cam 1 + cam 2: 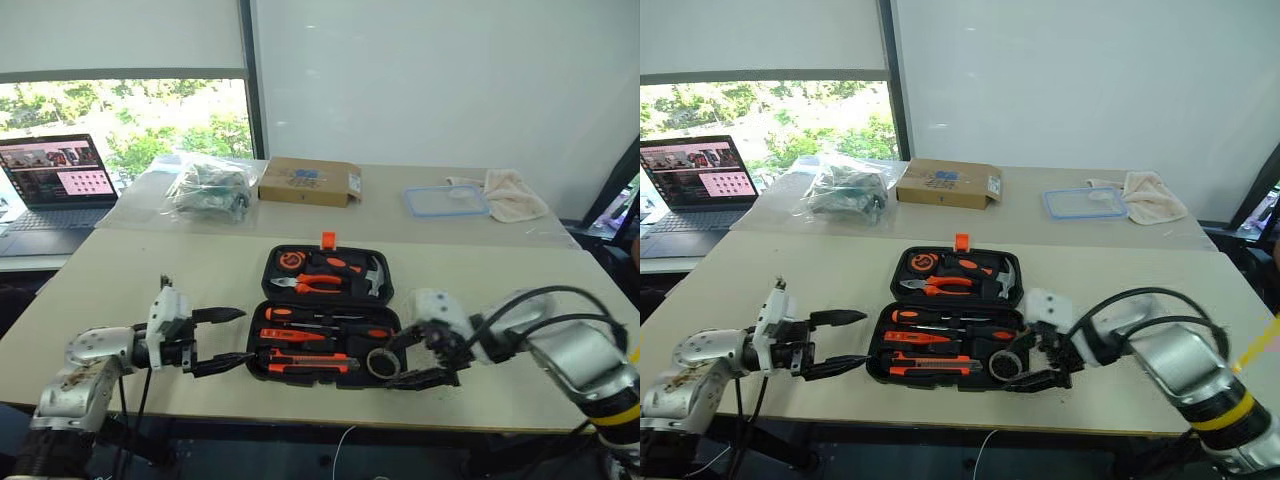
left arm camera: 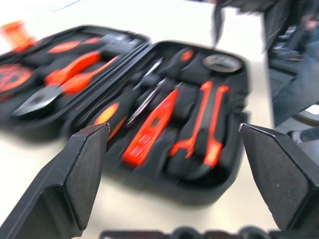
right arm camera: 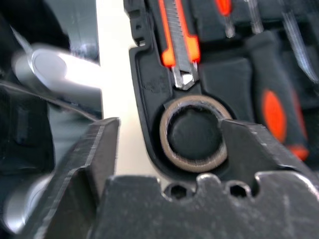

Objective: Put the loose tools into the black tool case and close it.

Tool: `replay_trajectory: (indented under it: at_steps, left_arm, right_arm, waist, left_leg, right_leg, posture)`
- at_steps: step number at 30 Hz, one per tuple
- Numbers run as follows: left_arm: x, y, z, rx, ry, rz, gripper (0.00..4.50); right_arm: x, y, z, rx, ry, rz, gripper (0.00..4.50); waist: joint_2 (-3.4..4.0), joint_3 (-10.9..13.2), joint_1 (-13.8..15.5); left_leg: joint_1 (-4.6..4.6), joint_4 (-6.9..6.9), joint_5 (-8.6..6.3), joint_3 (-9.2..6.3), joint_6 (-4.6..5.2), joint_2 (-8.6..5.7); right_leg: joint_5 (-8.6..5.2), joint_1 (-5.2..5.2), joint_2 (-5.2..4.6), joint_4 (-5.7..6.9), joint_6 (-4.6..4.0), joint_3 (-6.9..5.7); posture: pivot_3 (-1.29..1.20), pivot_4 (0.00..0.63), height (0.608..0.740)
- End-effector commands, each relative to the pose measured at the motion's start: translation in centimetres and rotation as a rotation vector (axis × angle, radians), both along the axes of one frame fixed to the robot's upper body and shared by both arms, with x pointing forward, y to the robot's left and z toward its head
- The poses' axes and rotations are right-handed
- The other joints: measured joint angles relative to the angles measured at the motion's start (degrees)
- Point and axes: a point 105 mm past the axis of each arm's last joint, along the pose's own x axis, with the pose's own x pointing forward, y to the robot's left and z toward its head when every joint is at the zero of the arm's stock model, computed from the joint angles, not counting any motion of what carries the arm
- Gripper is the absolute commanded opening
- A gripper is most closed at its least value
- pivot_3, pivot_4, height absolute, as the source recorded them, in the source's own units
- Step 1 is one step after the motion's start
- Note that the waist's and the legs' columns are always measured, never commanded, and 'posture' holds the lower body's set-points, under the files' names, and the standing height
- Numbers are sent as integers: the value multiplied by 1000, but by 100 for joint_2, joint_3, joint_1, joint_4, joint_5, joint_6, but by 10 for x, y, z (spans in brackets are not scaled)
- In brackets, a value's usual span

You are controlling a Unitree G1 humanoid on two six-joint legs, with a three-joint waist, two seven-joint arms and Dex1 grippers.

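Case (image 1: 322,315): open, tools slotted, roll (image 3: 193,133) seated. We flank it, left gripper (image 1: 224,342) wide, right gripper (image 1: 420,354) parted, empty; lid lies beyond both.

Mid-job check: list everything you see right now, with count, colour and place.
Tool case: one, black, open, table centre.
Screwdrivers: two, orange-black, in lower half.
Pen-like tool: one, orange, lower half.
Utility knife: one, orange-black, front slot.
Tape roll: one, seated in right corner.
Pliers: one, orange-handled, lid half.
Hammer: one, steel, lid half.
Cardboard box: one, brown, far table.
Laptop: one, open, far left.
Plastic bag: one, clear, beside box.
Container lid: one, blue-rimmed.
Cloth: one, beige.
Left claw: open, left of case.
Right claw: open, by tape roll.
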Motion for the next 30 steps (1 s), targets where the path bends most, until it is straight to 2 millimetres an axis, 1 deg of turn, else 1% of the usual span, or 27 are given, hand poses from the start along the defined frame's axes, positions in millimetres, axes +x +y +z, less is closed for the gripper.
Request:
replay_trajectory:
  at_steps: [1,2,3,5,8,9,10,11,15,20,22,25,30]
  left_arm:
    - [18,20,6,13,-28,177,3317]
    - [22,22,4,25,-26,214,3025]
    - [26,23,1,41,-21,245,2536]
    - [35,21,-7,69,-8,305,1925]
    - [44,12,-17,94,13,351,928]
    - [49,8,-20,99,18,364,475]
    - [53,5,-23,111,28,381,160]
    - [57,1,-27,119,50,390,59]
    - [65,-13,-32,140,80,379,59]
    - [69,-31,-32,135,91,328,59]
    - [69,-38,-33,139,92,291,59]
    - [68,-46,-36,159,92,229,59]
    - [68,-59,-38,174,80,148,59]
  right_arm:
    - [13,-24,12,94,-181,-115,2643]
    - [16,-29,8,96,-211,-158,2402]
    - [22,-35,2,83,-255,-210,1962]
    - [36,-45,-11,35,-367,-301,1347]
    - [54,-44,-22,48,-473,-401,352]
    - [59,-40,-26,46,-506,-409,0]
    - [63,-36,-29,42,-528,-410,0]
    - [65,-29,-34,44,-533,-398,0]
    - [76,-10,-38,72,-550,-391,0]
    - [86,0,-36,85,-569,-380,0]
    - [89,5,-34,95,-567,-349,0]
    - [88,14,-34,91,-564,-256,0]
    - [86,19,-34,97,-548,-171,0]
  waist:
    - [-5,-2,6]
    - [-5,-2,-3]
    - [-6,-2,-6]
    - [-12,-3,-9]
    - [-12,-3,-32]
    - [-13,-3,-35]
    - [-13,-2,-38]
    - [-13,-2,-43]
    - [-13,-2,-81]
    - [-13,-2,-87]
    - [-13,-2,-79]
    - [-13,-2,-53]
    - [-12,-3,-51]
  left_leg:
    - [3,0,0,0,0,0]
    - [7,1,0,0,0,-1]
    - [10,1,0,2,-1,-2]
    - [13,4,3,3,-5,-2]
    - [26,1,7,6,-13,-2]
    - [30,2,11,10,-20,-2]
    - [29,2,13,10,-23,-2]
    - [29,3,17,10,-29,-2]
    - [28,3,28,7,-47,8]
    - [27,-8,31,6,-52,9]
    - [24,-7,31,7,-51,6]
    - [21,-7,30,7,-49,4]
    - [18,-21,29,7,-48,5]
  right_leg:
    - [0,3,-1,-4,0,0]
    - [0,6,0,-6,1,-1]
    - [-1,5,-1,-5,1,5]
    - [0,3,-1,2,1,8]
    - [1,11,2,6,-2,14]
    - [3,10,4,11,-5,19]
    - [5,9,5,12,-7,19]
    - [8,8,10,14,-11,19]
    - [17,4,35,16,-27,19]
    - [18,0,37,13,-31,20]
    - [18,0,35,11,-31,19]
    - [19,1,34,10,-30,18]
    - [18,1,38,10,-29,14]
  posture:
    - [0,150,740]
    - [0,150,740]
    - [0,150,740]
    - [0,150,740]
    - [0,150,740]
    - [0,150,740]
    - [0,150,740]
    - [0,150,740]
    - [0,150,740]
    - [0,150,740]
    - [0,150,740]
    - [0,150,740]
    - [0,150,740]
